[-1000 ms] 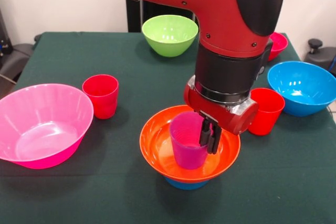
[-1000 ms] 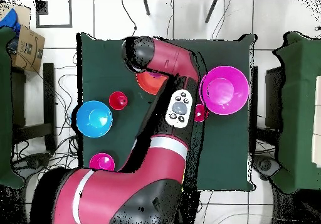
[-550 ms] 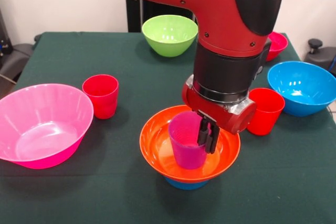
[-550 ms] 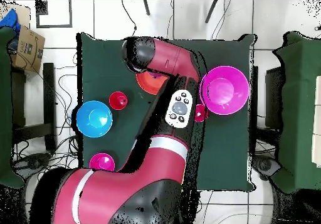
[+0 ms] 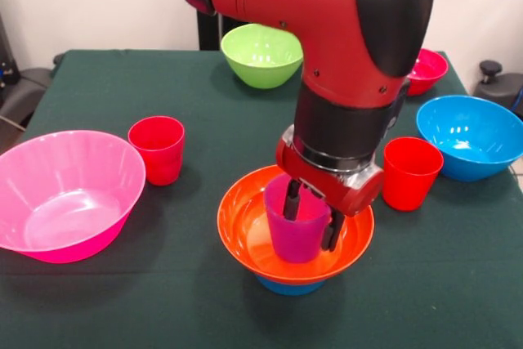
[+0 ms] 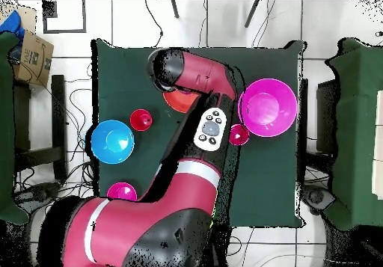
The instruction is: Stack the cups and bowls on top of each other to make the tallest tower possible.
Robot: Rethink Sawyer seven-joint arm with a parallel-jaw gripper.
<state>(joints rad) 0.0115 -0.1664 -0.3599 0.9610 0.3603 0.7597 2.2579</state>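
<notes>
1. In the front view the gripper [image 5: 311, 220] hangs over the tower at lower centre, its jaws spread wide: one finger [image 5: 291, 200] dips inside the purple cup [image 5: 292, 230], the other sits outside the cup's right wall, and neither is seen pressing it
2. The purple cup stands upright in the orange bowl [image 5: 245, 234], which rests on a small blue bowl [image 5: 288, 288] just showing beneath it on the green surface [image 5: 106, 300]
3. One red cup [image 5: 409, 172] stands just right of the orange bowl; another red cup [image 5: 157, 149] stands left of centre, near the large pink bowl [image 5: 57, 194] at the left edge
4. The lime green bowl [image 5: 260, 54] sits at top centre, the large blue bowl [image 5: 470, 136] at right, and the small red-magenta bowl [image 5: 426, 69] above it
5. In the overhead view the arm [image 6: 202, 84] covers most of the tower; only part of the orange bowl [image 6: 178, 99] shows
</notes>
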